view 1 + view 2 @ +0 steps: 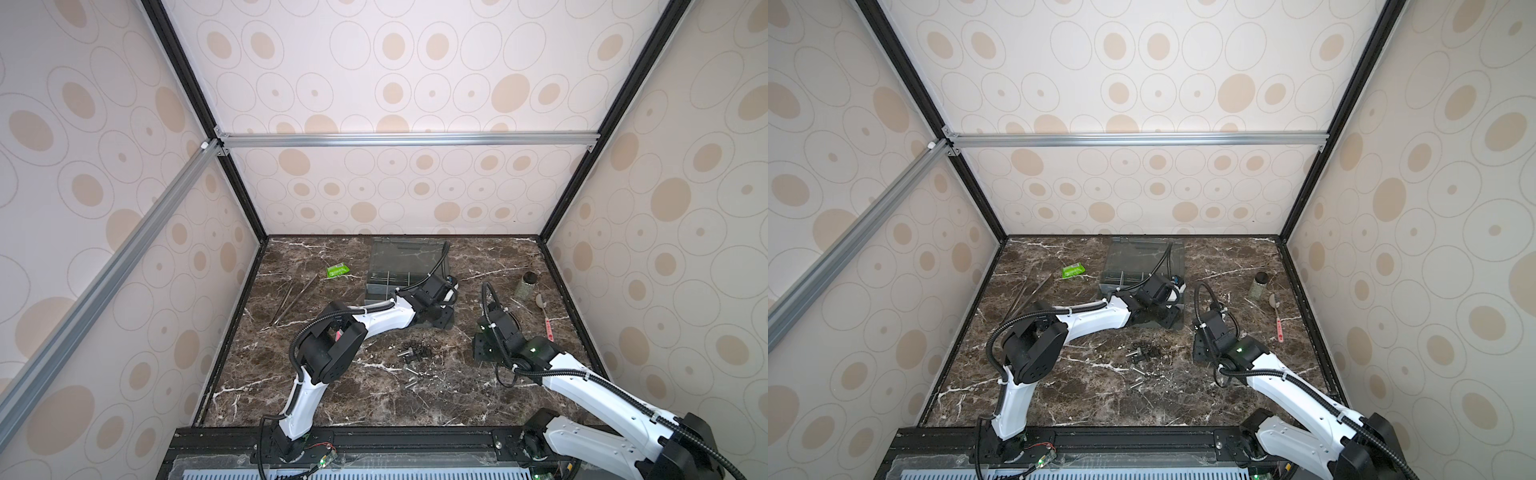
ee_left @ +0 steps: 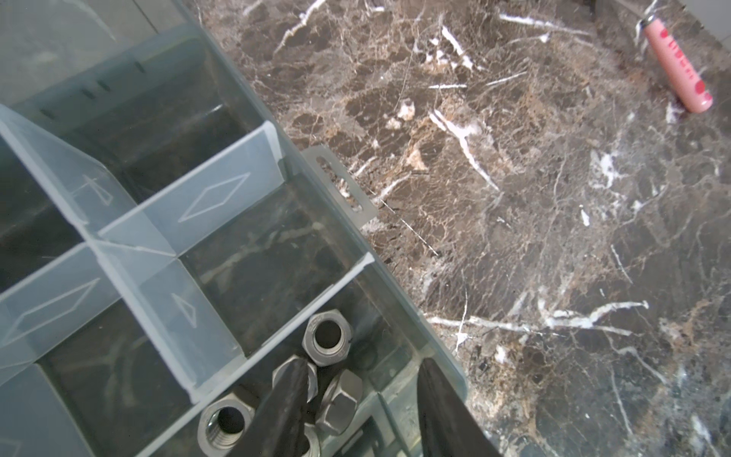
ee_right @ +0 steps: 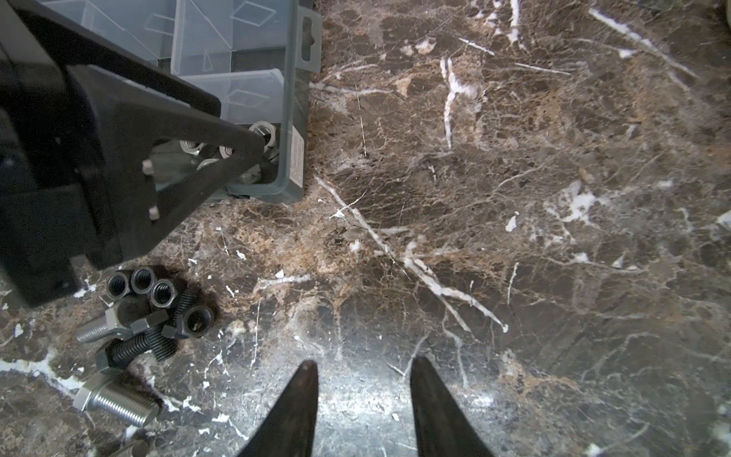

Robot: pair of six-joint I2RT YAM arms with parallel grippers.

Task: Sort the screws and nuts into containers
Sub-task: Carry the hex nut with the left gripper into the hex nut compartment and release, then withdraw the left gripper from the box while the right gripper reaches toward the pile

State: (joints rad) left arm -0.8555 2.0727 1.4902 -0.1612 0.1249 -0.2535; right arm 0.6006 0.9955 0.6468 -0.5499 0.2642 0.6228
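Nuts (image 2: pixel 342 401): grey, hexagonal, threaded centre holes

Smooth white shells and chunky black joints on the left arm (image 1: pixel 382 318) and the right arm (image 1: pixel 590 440). Black ribbed hoses (image 1: pixel 292 351) along both. Tiny green lights (image 1: pixel 536 344). Thin black pointed fingers (image 3: pixel 296 403) on the right gripper (image 3: pixel 364 360). Two small silver screws (image 3: pixel 147 166) in a flat black side plate.

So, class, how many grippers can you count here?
2: the left gripper over the organiser box, the right gripper above the tabletop beside the loose screws. Neither hidden.
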